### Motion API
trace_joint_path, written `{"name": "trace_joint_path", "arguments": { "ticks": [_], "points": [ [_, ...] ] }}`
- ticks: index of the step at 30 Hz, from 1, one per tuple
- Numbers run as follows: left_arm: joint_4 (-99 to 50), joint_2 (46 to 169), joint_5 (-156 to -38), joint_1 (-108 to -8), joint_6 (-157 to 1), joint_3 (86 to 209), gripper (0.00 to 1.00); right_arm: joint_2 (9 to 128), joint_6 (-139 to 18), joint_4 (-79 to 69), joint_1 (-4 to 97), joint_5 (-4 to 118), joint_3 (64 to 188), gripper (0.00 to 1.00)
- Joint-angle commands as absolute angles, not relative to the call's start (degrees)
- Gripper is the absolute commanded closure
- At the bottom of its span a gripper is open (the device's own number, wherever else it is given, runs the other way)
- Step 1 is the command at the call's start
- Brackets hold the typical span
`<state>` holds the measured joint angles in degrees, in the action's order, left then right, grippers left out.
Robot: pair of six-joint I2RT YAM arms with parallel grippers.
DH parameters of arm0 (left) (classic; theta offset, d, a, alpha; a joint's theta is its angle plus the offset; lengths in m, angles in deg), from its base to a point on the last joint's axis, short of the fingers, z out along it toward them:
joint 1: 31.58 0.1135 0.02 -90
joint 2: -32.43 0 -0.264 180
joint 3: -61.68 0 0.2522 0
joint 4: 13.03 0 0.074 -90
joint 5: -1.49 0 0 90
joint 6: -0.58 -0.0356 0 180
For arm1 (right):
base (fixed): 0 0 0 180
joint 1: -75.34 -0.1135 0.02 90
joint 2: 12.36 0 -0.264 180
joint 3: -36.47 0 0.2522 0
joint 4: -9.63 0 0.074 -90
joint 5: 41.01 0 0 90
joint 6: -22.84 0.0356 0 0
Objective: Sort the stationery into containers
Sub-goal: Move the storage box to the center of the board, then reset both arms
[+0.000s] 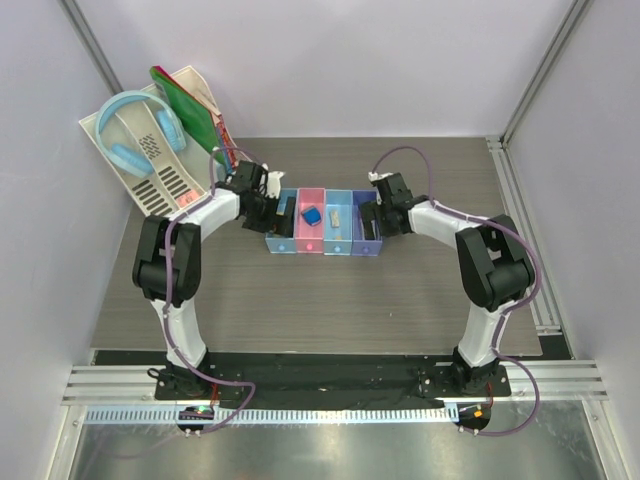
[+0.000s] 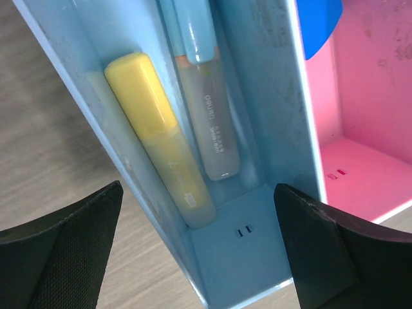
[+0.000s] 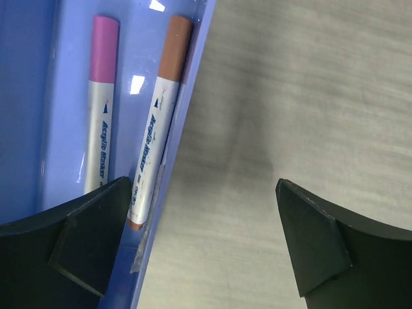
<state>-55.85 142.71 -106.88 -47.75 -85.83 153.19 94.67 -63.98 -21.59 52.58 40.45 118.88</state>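
Right wrist: spread gripper (image 3: 201,193) straddles purple bin (image 3: 188,96) edge.

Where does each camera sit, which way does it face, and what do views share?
Top external: above, behind the bases, looking down at the table; left arm and right arm show.
Left wrist: looks down into the end light blue bin; open left gripper shows.
Right wrist: looks down at the purple bin wall; open right gripper shows.
Shared: pink bin, in top and left wrist views.
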Motion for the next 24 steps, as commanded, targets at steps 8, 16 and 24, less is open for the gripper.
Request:
{"name": "trace_joint_path", "arguments": {
  "ticks": [8, 16, 24],
  "points": [
    [-57.6, 135.2, -109.8, -49.4, -87.6, 147.5, 0.0, 86.3, -62.9, -21.3, 52.3, 41.1, 114.0, 0.0],
    [-58.3, 132.5, -109.9, -49.4, -88.2, 151.7, 0.0, 84.4, -63.7, -21.4, 52.2, 40.5, 114.2, 0.0],
    [-62.9, 124.6, -108.8, -49.4, -90.7, 158.7, 0.0, 76.9, -68.1, -24.1, 52.2, 38.8, 118.6, 0.0]
  ]
}}
